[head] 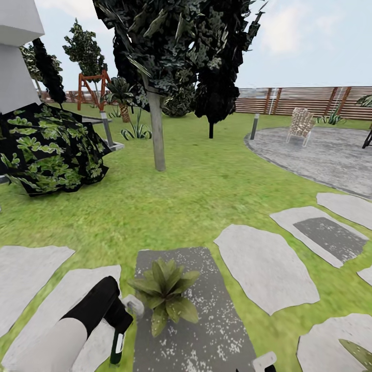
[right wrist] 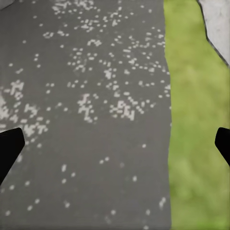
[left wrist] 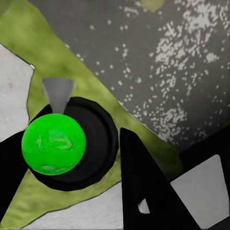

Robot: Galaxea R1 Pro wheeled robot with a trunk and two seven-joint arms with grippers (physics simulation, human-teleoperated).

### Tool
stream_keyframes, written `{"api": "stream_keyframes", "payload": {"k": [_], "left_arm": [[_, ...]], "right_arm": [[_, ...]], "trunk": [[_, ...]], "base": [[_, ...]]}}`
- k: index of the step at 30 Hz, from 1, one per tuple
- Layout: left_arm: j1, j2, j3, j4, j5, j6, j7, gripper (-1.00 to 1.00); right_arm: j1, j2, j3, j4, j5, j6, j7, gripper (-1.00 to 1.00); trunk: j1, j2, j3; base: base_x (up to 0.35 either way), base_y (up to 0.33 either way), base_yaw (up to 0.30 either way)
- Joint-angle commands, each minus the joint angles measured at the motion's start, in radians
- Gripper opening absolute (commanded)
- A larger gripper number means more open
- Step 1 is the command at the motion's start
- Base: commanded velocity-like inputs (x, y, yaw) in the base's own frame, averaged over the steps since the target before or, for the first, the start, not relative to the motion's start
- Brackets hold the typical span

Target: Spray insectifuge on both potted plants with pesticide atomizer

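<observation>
At dark slab's left edge, beside plant: left gripper grasping atomizer, white label unreadable; right gripper spread wide.

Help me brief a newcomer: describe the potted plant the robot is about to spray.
Start at the dark speckled stepping stone set in the lawn just ahead of the robot. On it stands the potted plant, a low rosette of pointed green leaves, beside the atomizer in the left pincer. A leaf of another plant shows over a light stone to the right.

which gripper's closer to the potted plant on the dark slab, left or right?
Left. The left gripper holds the spray bottle right beside the potted plant, its head almost at the leaves. The right gripper sits at the frame's lower edge, over the slab's right edge.
</observation>
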Motion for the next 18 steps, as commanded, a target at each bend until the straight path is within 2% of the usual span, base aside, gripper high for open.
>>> {"api": "stream_keyframes", "payload": {"k": [1,5,12,15,18], "left_arm": [[-0.005,0.003,-0.004,-0.016,-0.009,0.004,-0.011,-1.0],[-0.023,0.009,-0.004,-0.054,-0.008,0.01,-0.012,-1.0],[-0.018,0.012,-0.006,-0.047,-0.012,0.021,-0.012,-1.0],[-0.017,0.038,-0.005,-0.042,-0.011,0.017,-0.013,-1.0],[-0.009,0.051,-0.005,-0.04,-0.01,0.011,-0.013,-1.0]], "right_arm": [[-0.001,0.0,-0.008,0.001,0.007,-0.004,0.003,1.0],[-0.001,0.0,-0.008,0.001,0.007,-0.004,0.003,1.0],[-0.001,0.0,-0.008,0.001,0.007,-0.004,0.003,1.0],[-0.001,0.0,-0.008,0.001,0.007,-0.004,0.003,1.0],[-0.001,0.0,-0.008,0.001,0.007,-0.004,0.003,1.0]], "trunk": [[0.0,0.0,-0.001],[0.0,0.0,-0.001],[0.0,0.0,-0.001],[0.0,0.0,-0.001],[0.0,0.0,-0.001]], "base": [[0.0,0.0,0.0],[0.0,0.0,0.0],[0.0,0.0,0.0],[0.0,0.0,0.0],[0.0,0.0,0.0]]}}
